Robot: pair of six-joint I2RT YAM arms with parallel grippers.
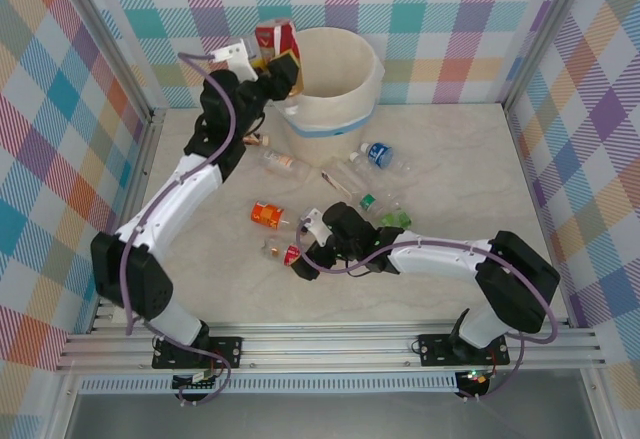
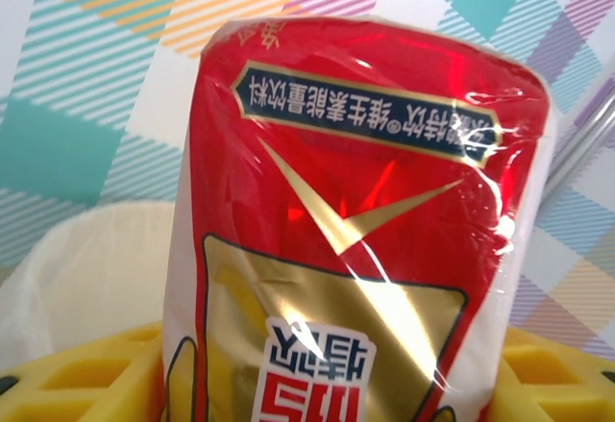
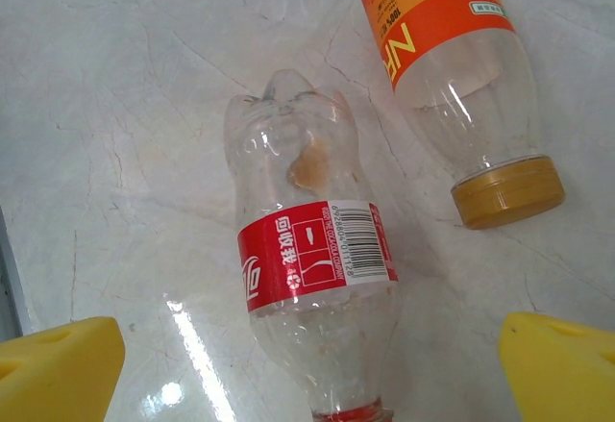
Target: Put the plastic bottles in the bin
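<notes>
Your left claw (image 1: 279,62) is raised at the far side of the table (image 1: 480,179), pinching a bottle with a red and gold label (image 2: 356,230) between its yellow pads (image 2: 82,379). In the top view that bottle sits above the left rim of the bin (image 1: 345,99). The left wrist view shows the white liner (image 2: 86,268) just behind and below it. Your right claw (image 3: 309,369) is low over the table with its fingers spread wide. A red-labelled clear bottle (image 3: 312,283) lies on its side between the two yellow fingertips (image 3: 58,364), and neither of them touches it. Just beside it lies an orange-labelled bottle (image 3: 437,28) with a yellow-orange cap, also on its side and apart from the claw. In the top view more bottles are scattered on the table near the bin: a blue-capped bottle (image 1: 378,154), a clear bottle (image 1: 280,161) and a green-labelled bottle (image 1: 392,219).
</notes>
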